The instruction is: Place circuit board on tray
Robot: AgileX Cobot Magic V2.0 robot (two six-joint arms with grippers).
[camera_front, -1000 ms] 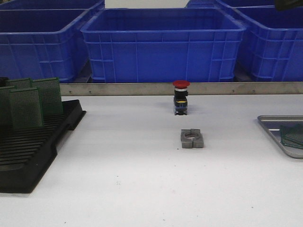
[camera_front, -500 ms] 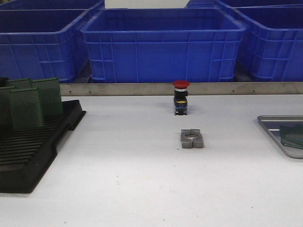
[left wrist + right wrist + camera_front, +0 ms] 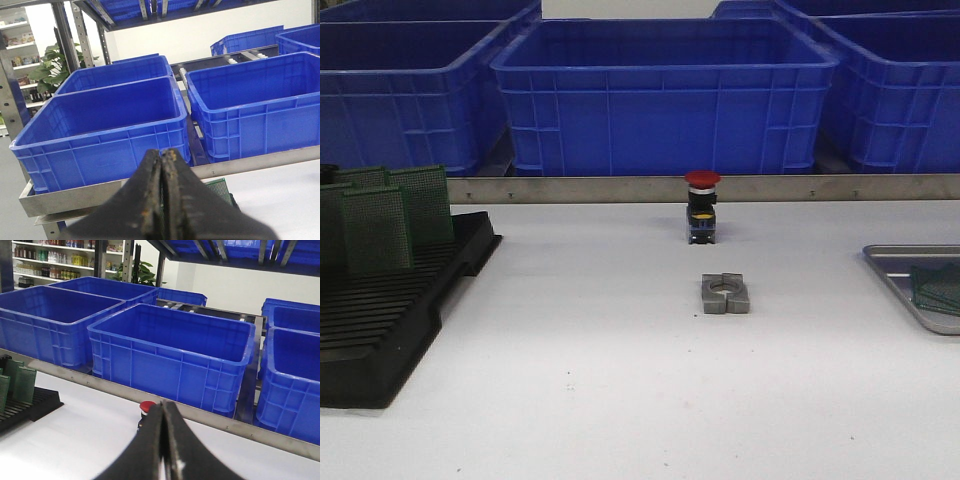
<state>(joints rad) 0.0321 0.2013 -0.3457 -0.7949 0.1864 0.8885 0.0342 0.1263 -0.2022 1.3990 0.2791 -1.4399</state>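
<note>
The silver-grey tray (image 3: 916,248) lies at the table's right edge, partly cut off by the frame. A green circuit board (image 3: 938,288) lies flat in it. Several more green circuit boards (image 3: 380,225) stand upright in a black slotted rack (image 3: 380,330) at the left. Neither gripper shows in the front view. In the left wrist view my left gripper (image 3: 161,152) is shut and empty, raised, with a green board (image 3: 221,189) behind it. In the right wrist view my right gripper (image 3: 163,404) is shut and empty, high above the table.
A red-capped push button (image 3: 702,205) stands at mid table near the back, and shows in the right wrist view (image 3: 146,406). A grey metal clamp block (image 3: 725,294) lies in front of it. Large blue bins (image 3: 665,95) stand behind a metal rail (image 3: 620,188).
A dark part of the right arm at the top right corner earlier has left the front view. The board in the tray and the other things have not moved.
</note>
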